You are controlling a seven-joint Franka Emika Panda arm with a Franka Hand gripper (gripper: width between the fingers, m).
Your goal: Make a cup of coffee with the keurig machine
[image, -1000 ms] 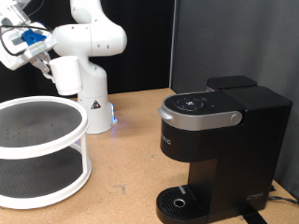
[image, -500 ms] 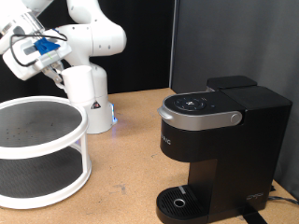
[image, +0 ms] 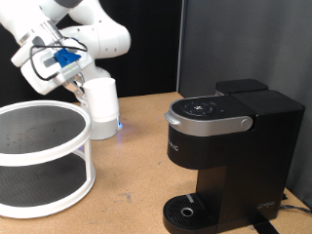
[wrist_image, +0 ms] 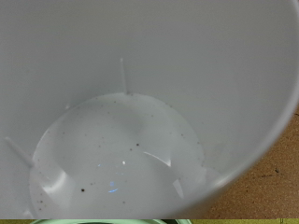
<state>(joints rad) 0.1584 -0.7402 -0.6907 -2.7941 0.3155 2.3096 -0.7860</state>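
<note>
The white cup (image: 101, 109) hangs in the air at the exterior view's upper left, carried by my gripper (image: 80, 88), which grips it by the handle on its left side. It is just past the right edge of the round shelf. In the wrist view the cup's empty white inside (wrist_image: 131, 140) fills the frame, with small dark specks on its bottom; my fingers do not show there. The black keurig machine (image: 229, 146) stands at the right, well apart from the cup, with its grey lid handle (image: 207, 123) down and its round drip base (image: 185, 210) bare.
A white two-tier round shelf (image: 58, 185) stands at the exterior view's left, both tiers bare. The arm's white base is behind the cup, with a blue light (image: 119, 125) at its foot. Brown tabletop (image: 132, 180) lies between shelf and machine. A black backdrop is behind.
My gripper has swung from the upper left towards the right and a little down, carrying the cup with it. The keurig machine and shelf have not moved.
</note>
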